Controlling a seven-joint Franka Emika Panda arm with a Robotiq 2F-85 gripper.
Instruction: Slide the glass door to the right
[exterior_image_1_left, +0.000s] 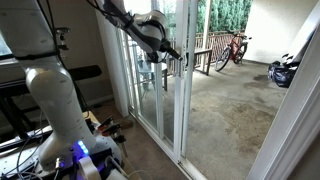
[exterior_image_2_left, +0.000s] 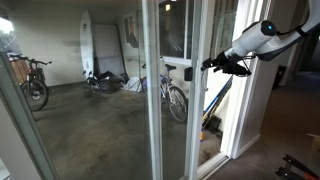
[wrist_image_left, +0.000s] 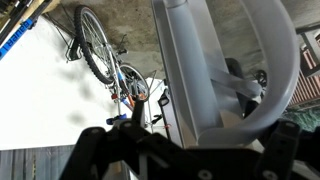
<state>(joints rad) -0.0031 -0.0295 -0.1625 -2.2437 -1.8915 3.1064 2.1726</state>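
The glass door (exterior_image_1_left: 160, 95) (exterior_image_2_left: 176, 70) is a tall clear panel in a white frame. Its white edge stile (wrist_image_left: 190, 60) carries a D-shaped pull handle (wrist_image_left: 285, 70). In both exterior views my gripper (exterior_image_1_left: 176, 55) (exterior_image_2_left: 212, 65) is at that stile, at handle height. In the wrist view the lower end of the handle runs into the black body of my gripper (wrist_image_left: 200, 142), with dark finger parts on both sides of it. The fingertips are hidden, but they are open, not closed on the handle.
Beyond the glass is a concrete patio with bicycles (exterior_image_1_left: 230, 48) (exterior_image_2_left: 172, 95) (wrist_image_left: 100, 50) and a white surfboard (exterior_image_2_left: 87, 45). A fixed white-framed panel (exterior_image_1_left: 125, 60) stands beside the door. The robot base (exterior_image_1_left: 60, 105) and cables are inside.
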